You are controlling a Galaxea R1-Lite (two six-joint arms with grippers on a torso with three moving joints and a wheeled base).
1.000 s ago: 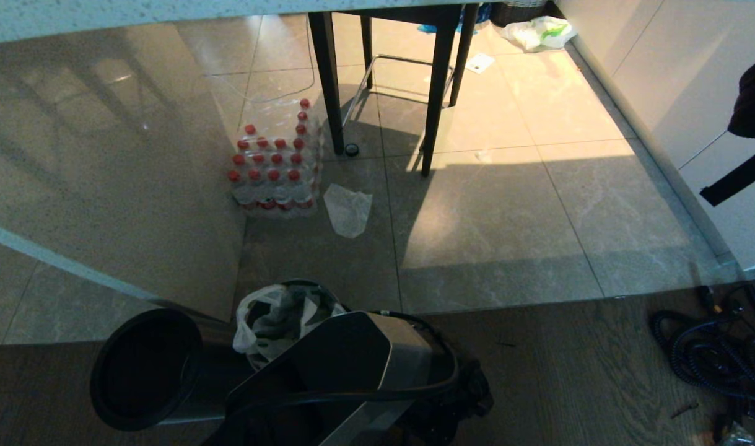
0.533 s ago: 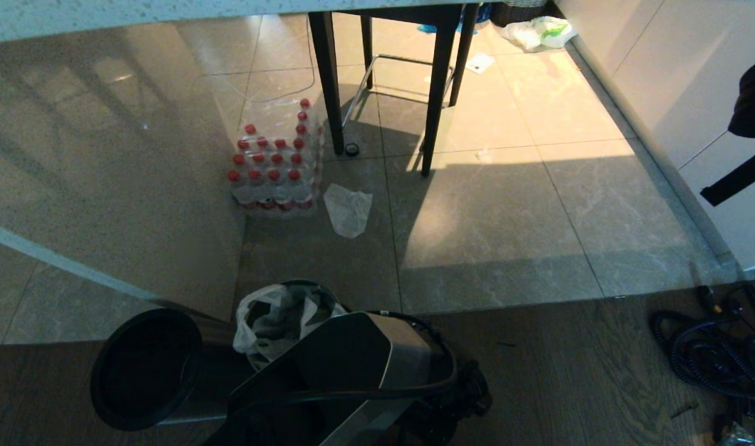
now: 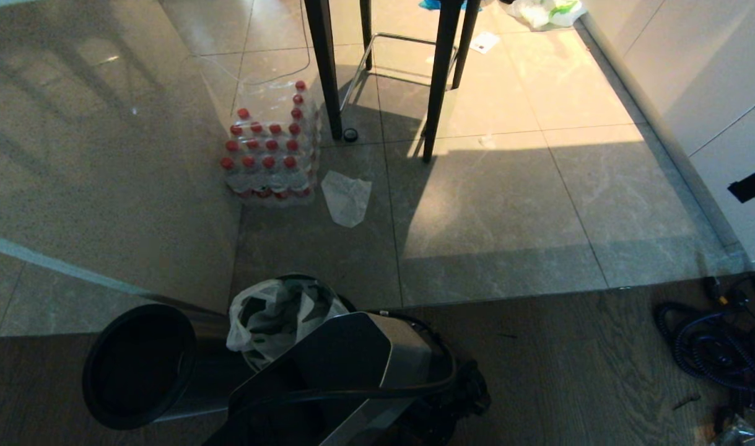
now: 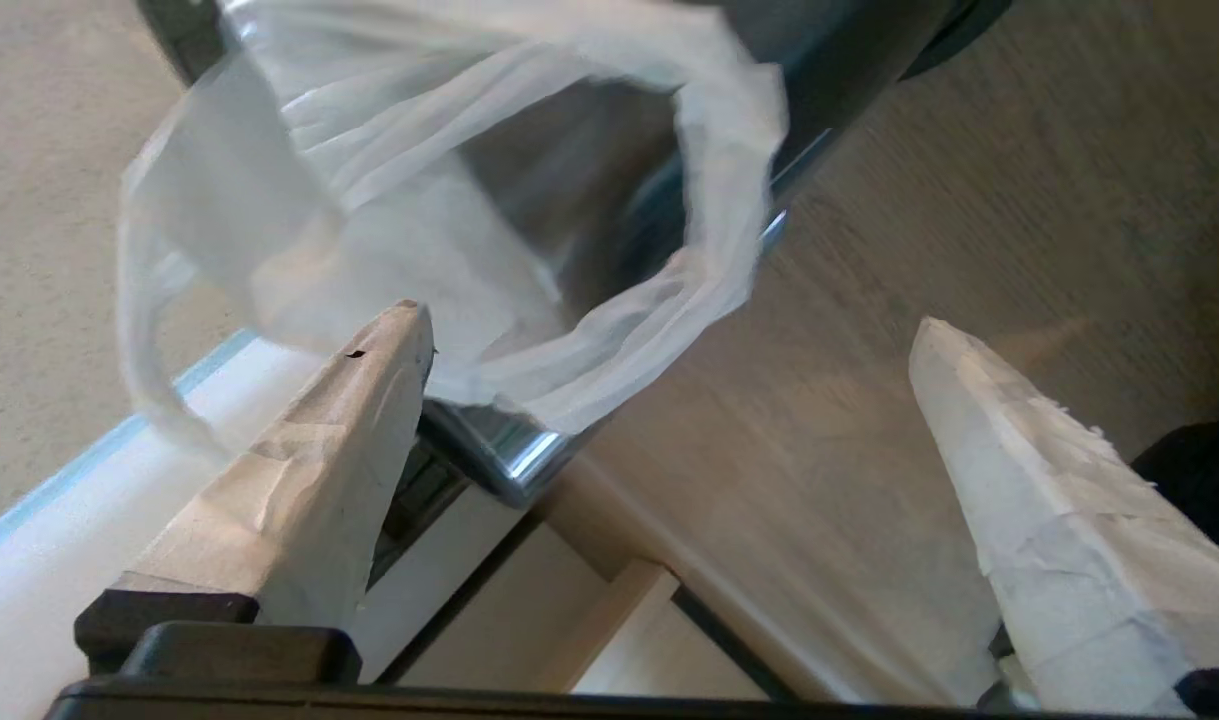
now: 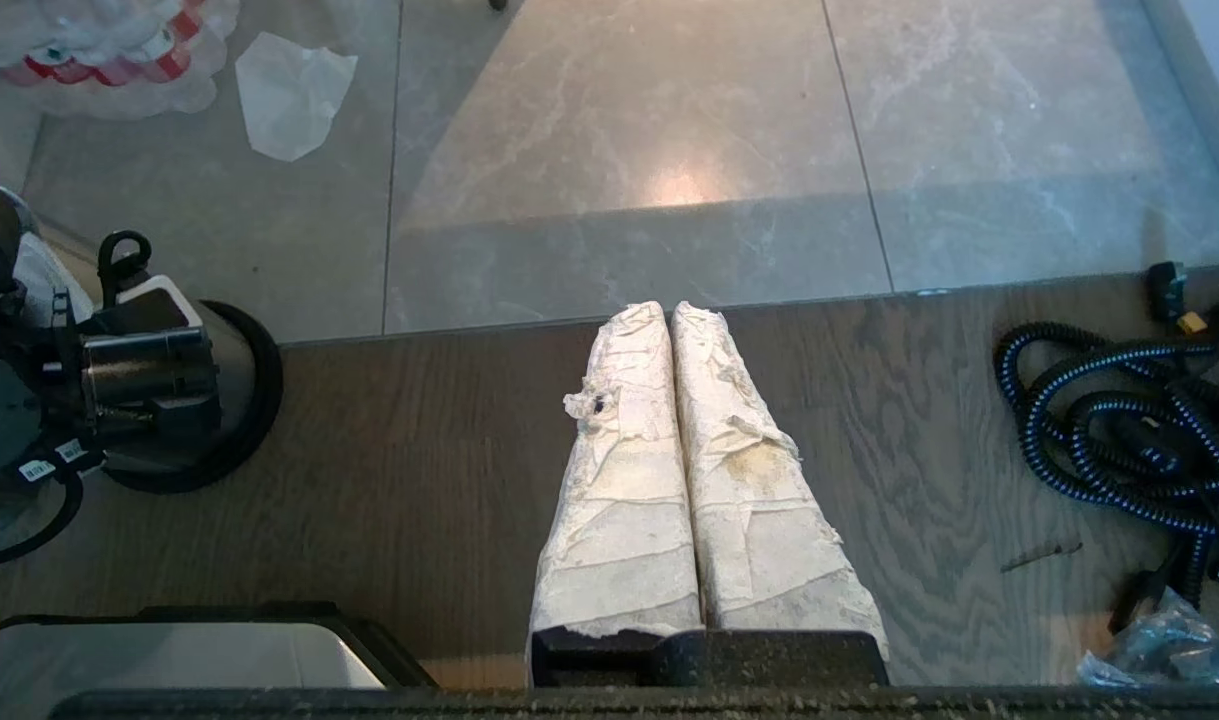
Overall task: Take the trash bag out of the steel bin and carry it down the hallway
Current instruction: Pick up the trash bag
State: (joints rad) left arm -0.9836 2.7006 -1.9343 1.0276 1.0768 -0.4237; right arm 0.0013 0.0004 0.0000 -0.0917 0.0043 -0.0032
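Jaws spread wide and empty, your left gripper [image 4: 669, 330] faces the trash bag [image 4: 449, 200], whose loop handle hangs just ahead over the steel bin [image 4: 489, 450] rim.

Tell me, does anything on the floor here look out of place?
Yes. A crumpled clear plastic sheet lies loose on the tiles beside a wrapped pack of red-capped bottles. A white bag with green print sits dumped by the far wall, and a coiled black cable sprawls over the wood floor.
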